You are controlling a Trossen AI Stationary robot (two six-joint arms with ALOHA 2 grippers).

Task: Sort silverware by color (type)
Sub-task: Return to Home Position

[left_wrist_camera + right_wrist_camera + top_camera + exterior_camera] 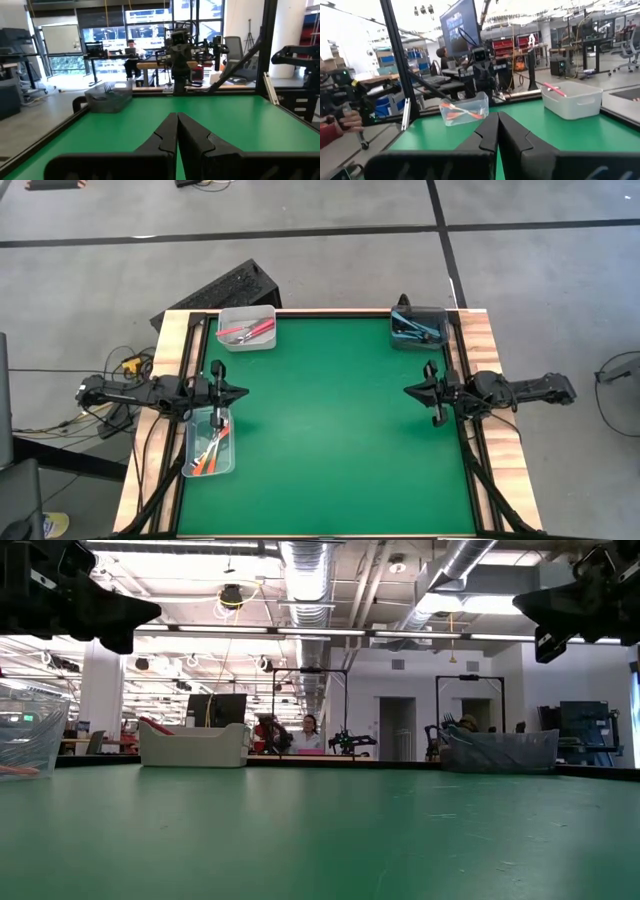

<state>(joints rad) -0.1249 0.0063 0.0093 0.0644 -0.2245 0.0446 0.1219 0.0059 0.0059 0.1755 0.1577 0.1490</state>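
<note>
The silverware lies sorted in three bins. Orange-handled pieces (209, 454) lie in a clear bin at the table's left edge, also seen in the right wrist view (462, 112). Red/pink-handled pieces (248, 329) lie in a pale bin at the far left; one red handle (554, 89) rests on that bin's rim. Blue/teal pieces (411, 328) lie in a dark bin at the far right. My left gripper (243, 393) hovers shut over the left side, above the clear bin's far end. My right gripper (409, 391) hovers shut over the right side. Neither touches anything.
The clear bin (189, 463) stands at the left edge, the pale bin (228, 343) at the far left, the dark bin (437, 339) at the far right. Bare green mat (330, 440) spans the middle. Wooden rails and black frame posts border both sides. A person sits far beyond the table.
</note>
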